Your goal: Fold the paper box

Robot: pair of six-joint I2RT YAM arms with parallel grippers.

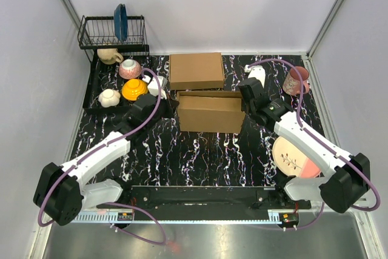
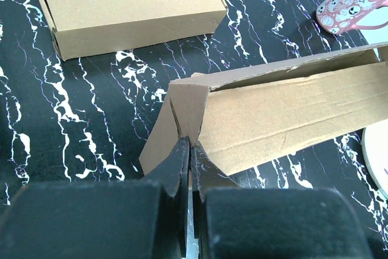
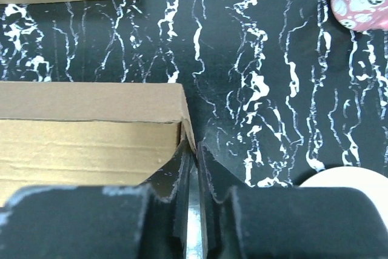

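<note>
From above, the paper box (image 1: 209, 113) sits half-formed at the middle of the tabletop (image 1: 206, 159), with an arm reaching in at each short end. A second, neatly closed brown box (image 1: 196, 70) lies just behind it. Only this view takes in the wire dish rack (image 1: 112, 31) with its blue plate (image 1: 120, 21) at the far left corner, the cups and orange bowl (image 1: 134, 89) below it, and the pink-and-white plate (image 1: 294, 157) near the right arm. The left wrist camera shows up close that the left claw (image 2: 189, 145) is pressed together, pinching the upright end flap of the paper box, whose long wall leans open. The right wrist camera shows the right claw (image 3: 195, 150) all but closed on the opposite end wall's edge. A pink patterned mug (image 2: 351, 1) stands beyond. The tabletop is black with white veining; pale plain walls enclose it.
</note>
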